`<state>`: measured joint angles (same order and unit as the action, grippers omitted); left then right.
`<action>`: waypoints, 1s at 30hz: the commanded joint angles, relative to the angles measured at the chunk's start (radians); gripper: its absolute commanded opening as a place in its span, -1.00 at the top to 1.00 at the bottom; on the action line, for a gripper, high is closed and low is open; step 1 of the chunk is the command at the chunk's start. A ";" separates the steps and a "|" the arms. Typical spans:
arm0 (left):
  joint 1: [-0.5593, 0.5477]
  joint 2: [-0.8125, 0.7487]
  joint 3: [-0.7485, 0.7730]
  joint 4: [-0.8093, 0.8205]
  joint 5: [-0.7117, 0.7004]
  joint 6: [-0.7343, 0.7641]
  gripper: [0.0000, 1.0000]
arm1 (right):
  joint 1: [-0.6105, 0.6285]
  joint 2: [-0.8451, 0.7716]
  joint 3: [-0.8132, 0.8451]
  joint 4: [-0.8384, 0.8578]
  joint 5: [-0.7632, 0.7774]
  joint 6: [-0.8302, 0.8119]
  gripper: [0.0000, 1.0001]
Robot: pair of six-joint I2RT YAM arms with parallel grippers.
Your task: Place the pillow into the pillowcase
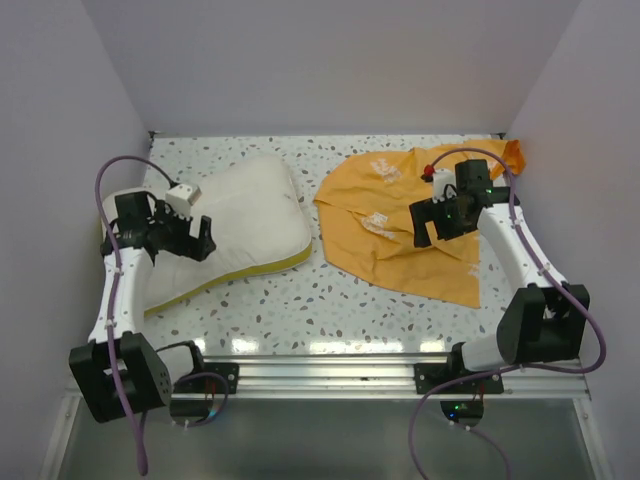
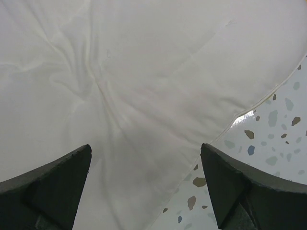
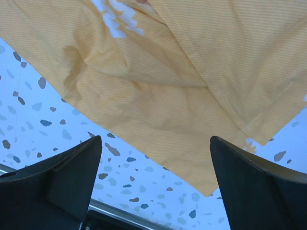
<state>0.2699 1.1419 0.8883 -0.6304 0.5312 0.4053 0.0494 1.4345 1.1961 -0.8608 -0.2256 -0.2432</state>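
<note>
I see my left gripper [image 2: 145, 146] spread wide and empty over the pillow [image 2: 144, 72], my right gripper [image 3: 156, 137] likewise over the pillowcase [image 3: 192, 72].

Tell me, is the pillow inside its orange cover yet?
Not yet; nothing looks done. The pillow lies beside the crumpled pillowcase, apart from it. The left gripper hangs open over the pillow, the right gripper open over the pillowcase, neither holding anything. Left to do: grab the case, open it, slide the pillow in.
</note>
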 commanded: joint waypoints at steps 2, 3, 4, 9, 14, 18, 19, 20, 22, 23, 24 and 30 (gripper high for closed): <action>0.008 0.091 0.118 -0.014 -0.010 0.059 -1.00 | -0.002 0.010 0.037 -0.001 -0.009 -0.024 -0.97; 0.008 0.116 0.150 -0.032 0.001 0.082 -1.00 | -0.002 0.014 0.039 -0.004 -0.012 -0.025 -0.97; 0.008 0.166 0.217 -0.067 0.028 0.143 -1.00 | -0.002 0.018 0.042 -0.007 -0.017 -0.027 -0.97; -0.044 0.367 0.460 -0.185 0.009 0.323 -1.00 | -0.002 0.029 0.057 -0.018 -0.026 -0.036 -0.97; -0.129 0.585 0.639 -0.242 -0.068 0.469 -1.00 | -0.002 0.066 0.088 -0.035 -0.003 -0.045 -0.97; -0.208 0.694 0.637 -0.220 -0.057 0.536 -1.00 | -0.002 0.086 0.118 -0.050 0.009 -0.048 -0.97; -0.222 0.708 0.632 -0.210 -0.062 0.552 -1.00 | 0.000 0.093 0.123 -0.055 0.008 -0.050 -0.97; -0.247 0.722 0.624 -0.183 -0.066 0.558 -1.00 | -0.002 0.101 0.132 -0.057 0.008 -0.048 -0.97; -0.262 0.760 0.594 -0.122 -0.082 0.572 -1.00 | -0.002 0.112 0.138 -0.058 0.003 -0.044 -0.97; -0.262 0.775 0.583 -0.100 -0.089 0.579 -1.00 | -0.002 0.118 0.143 -0.060 0.002 -0.042 -0.97; -0.264 0.804 0.555 -0.079 -0.108 0.586 -1.00 | 0.000 0.125 0.145 -0.058 0.000 -0.041 -0.97; -0.262 0.900 0.441 -0.046 -0.108 0.681 -0.60 | 0.021 0.161 0.161 -0.040 0.000 -0.038 -0.97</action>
<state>-0.0002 1.9774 1.4158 -0.6857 0.4564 0.9821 0.0544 1.5791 1.3075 -0.9016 -0.2260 -0.2745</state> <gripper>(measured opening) 0.901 0.985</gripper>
